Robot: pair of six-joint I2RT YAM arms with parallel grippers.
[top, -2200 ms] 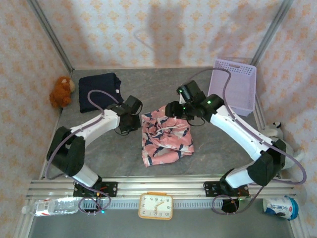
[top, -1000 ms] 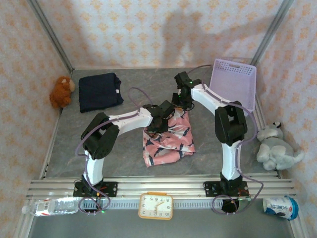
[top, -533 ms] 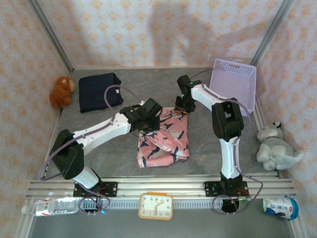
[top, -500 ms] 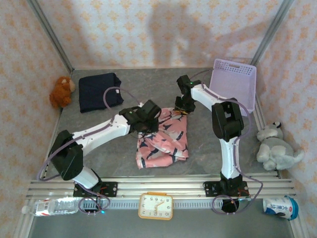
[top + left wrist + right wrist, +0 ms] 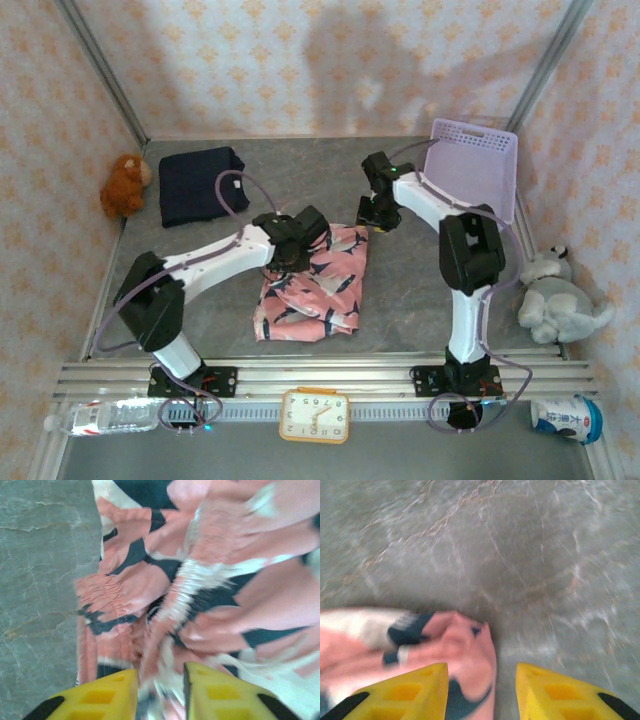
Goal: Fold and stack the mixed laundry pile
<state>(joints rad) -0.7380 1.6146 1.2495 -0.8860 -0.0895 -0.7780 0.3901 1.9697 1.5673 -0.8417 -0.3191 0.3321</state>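
Overhead it's hidden, yet wrist views show left fingers (image 5: 107, 697) and right fingers (image 5: 415, 690) parted astride the pink garment (image 5: 312, 285).

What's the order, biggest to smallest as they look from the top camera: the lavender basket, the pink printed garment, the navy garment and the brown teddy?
1. Lavender basket and pink printed garment: too alike to rank.
2. Navy garment.
3. Brown teddy.

A lavender basket (image 5: 485, 175) is set far right, a brown plush toy (image 5: 124, 185) far left. A clock (image 5: 314, 415) is laid in front.
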